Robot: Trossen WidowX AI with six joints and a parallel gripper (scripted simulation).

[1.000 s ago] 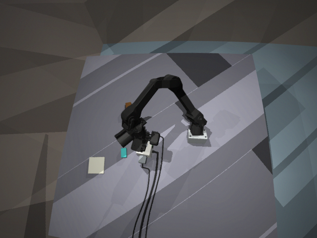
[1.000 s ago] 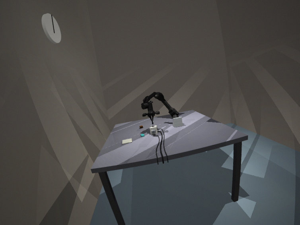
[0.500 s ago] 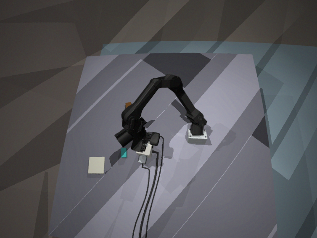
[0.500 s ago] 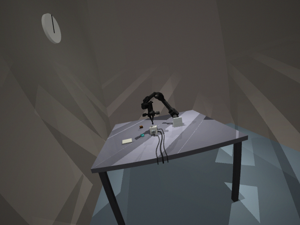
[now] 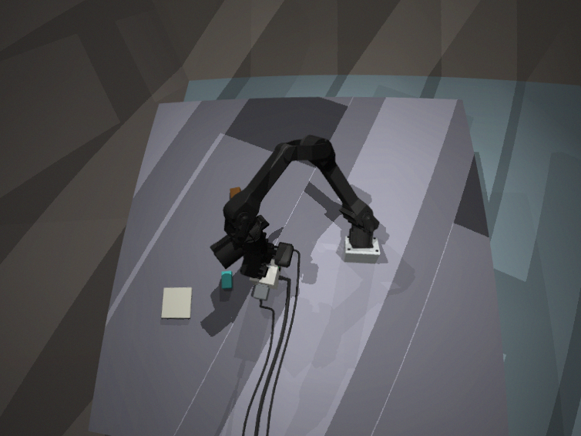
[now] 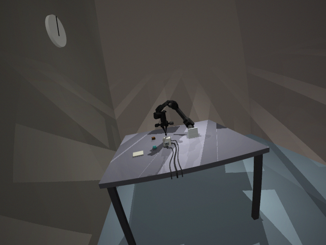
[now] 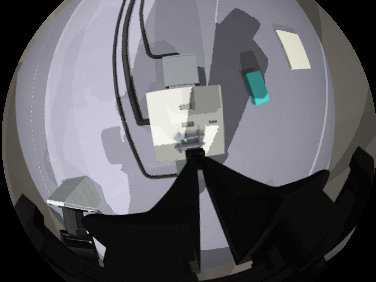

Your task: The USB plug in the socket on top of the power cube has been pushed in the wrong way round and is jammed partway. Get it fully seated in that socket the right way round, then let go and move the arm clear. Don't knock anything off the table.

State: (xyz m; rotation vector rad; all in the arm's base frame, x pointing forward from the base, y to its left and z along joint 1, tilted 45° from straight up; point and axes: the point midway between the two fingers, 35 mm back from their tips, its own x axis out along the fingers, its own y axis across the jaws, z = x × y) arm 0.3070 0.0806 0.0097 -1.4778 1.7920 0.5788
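The white power cube (image 5: 270, 276) (image 6: 167, 140) (image 7: 167, 120) stands on the table (image 5: 398, 328) (image 6: 210, 155), with cables running from its sides to the front edge. My gripper (image 5: 255, 268) (image 6: 165, 133) (image 7: 198, 163) points straight down over the cube's top and is shut on the small dark USB plug (image 7: 194, 151). In the wrist view the plug sits at the near edge of the cube's top, beside the dark socket marks (image 7: 187, 132). I cannot tell whether the plug touches the socket.
A grey plug (image 5: 260, 291) (image 7: 180, 69) and a black plug sit in the cube's sides. A teal block (image 5: 226, 280) (image 6: 154, 147) (image 7: 256, 87), an orange block (image 5: 233, 191) (image 6: 153, 137) and a flat white pad (image 5: 176, 302) (image 6: 138, 153) (image 7: 294, 48) lie to the left. The arm's base (image 5: 361, 248) (image 6: 192, 132) is at the right.
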